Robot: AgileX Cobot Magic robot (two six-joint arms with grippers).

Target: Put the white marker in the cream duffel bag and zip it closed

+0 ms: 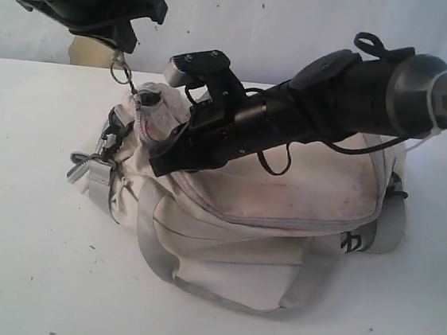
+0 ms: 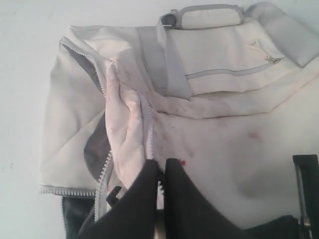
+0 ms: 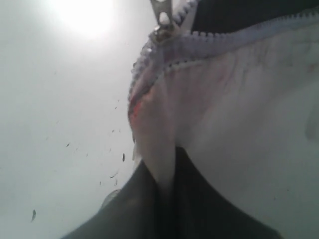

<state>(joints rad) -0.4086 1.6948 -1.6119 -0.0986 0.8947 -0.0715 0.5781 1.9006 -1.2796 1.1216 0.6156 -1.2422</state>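
**Both grippers pinched on the zipper end of the cream duffel bag [image 1: 284, 198], zip not yet run.**
My left gripper [image 2: 160, 167] is clamped on the zipper slider's pull, lifting the bag's end at about ten o'clock in the exterior view. My right gripper [image 3: 164, 164] is closed on fabric just short of the zipper slider [image 3: 162, 31], at the bag's nine o'clock. I judge I should keep the right pinch taut, keep the left on the slider's pull, and draw straight along the teeth. The left wrist view shows the open mouth [image 2: 94, 149]; the right wrist view shows the slider. I cannot see the white marker in any view. It is probably inside, but I cannot tell.
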